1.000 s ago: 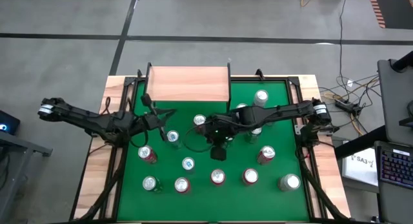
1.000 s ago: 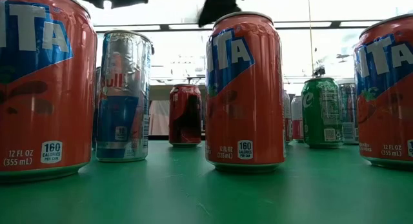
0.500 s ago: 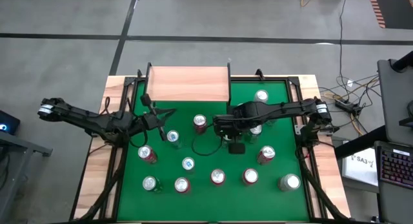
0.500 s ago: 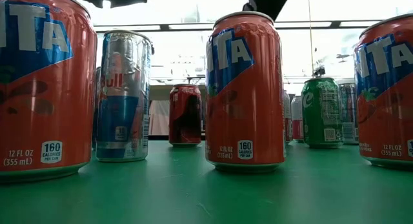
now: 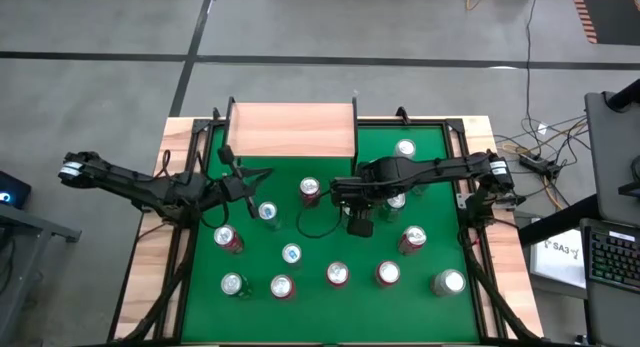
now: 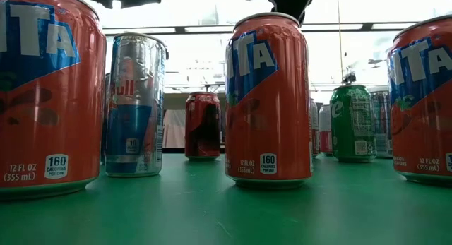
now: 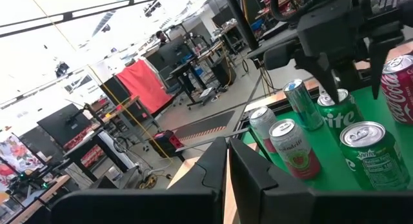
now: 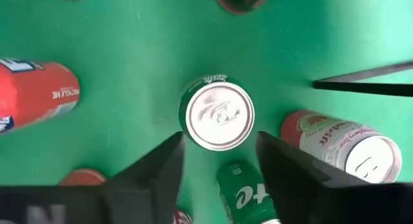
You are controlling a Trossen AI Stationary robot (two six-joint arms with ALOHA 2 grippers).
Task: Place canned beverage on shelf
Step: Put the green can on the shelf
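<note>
Now I have the right gripper [image 8: 218,162] pointing straight down over a green can [image 8: 217,112], its fingers [image 8: 155,166] standing apart on either side of the lid without touching it. From overhead the arm hides that can, so I only see the right gripper [image 5: 360,224] mid-table. My left gripper [image 7: 229,169] is closed on nothing, waiting off to the left. Well beyond both, the shelf [image 5: 290,130] sits bare at the far edge. At table height, front cans block most of the view.
</note>
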